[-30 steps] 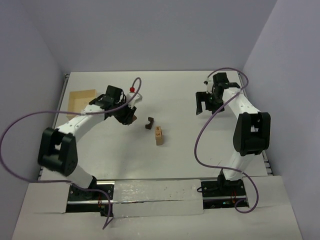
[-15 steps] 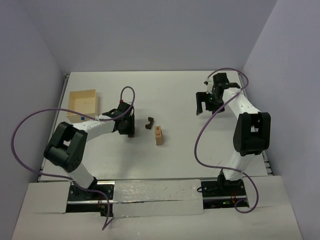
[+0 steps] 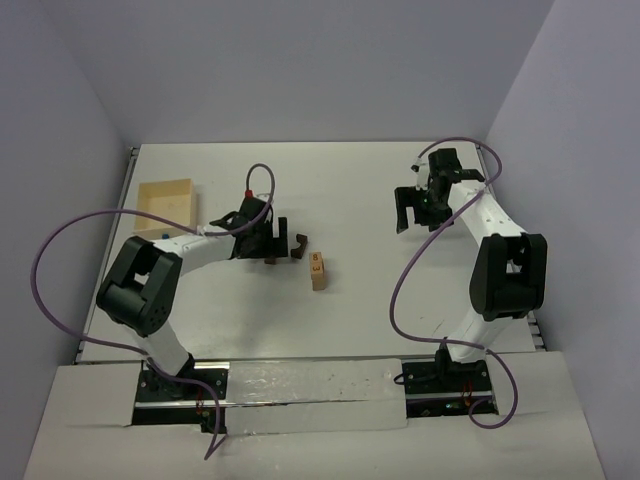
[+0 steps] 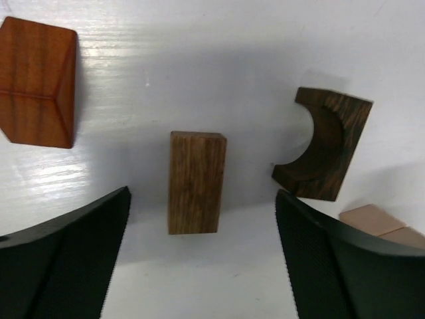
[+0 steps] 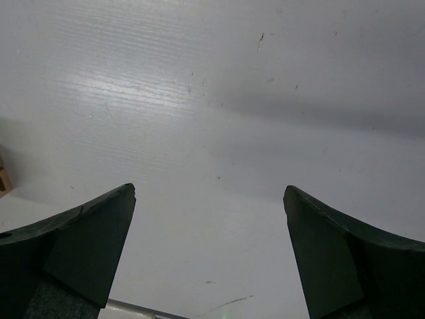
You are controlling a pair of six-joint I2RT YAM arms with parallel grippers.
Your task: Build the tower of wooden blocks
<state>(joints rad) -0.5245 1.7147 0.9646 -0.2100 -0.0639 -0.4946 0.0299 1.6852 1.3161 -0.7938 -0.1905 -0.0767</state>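
Observation:
My left gripper (image 3: 275,243) is low over the table's middle and open (image 4: 202,199). A mid-brown block (image 4: 196,181) stands free between its black fingers (image 4: 66,259), touching neither. A dark brown arch piece (image 4: 323,151) lies just right of it, also visible from above (image 3: 298,244). An orange-brown block (image 4: 36,80) sits to the upper left. Pale tan blocks (image 3: 318,270) lie just beyond the arch and show at the wrist view's lower right (image 4: 378,222). My right gripper (image 3: 408,210) hangs open (image 5: 209,191) over bare table at the right.
A shallow pale wooden tray (image 3: 168,203) sits at the far left near the table's edge. Purple cables loop beside both arms. White walls close in the table at the back and sides.
The left arm swung from beside the tray toward the arch and came down. Its jaws opened, leaving the mid-brown block standing on the table. The right arm barely moved.

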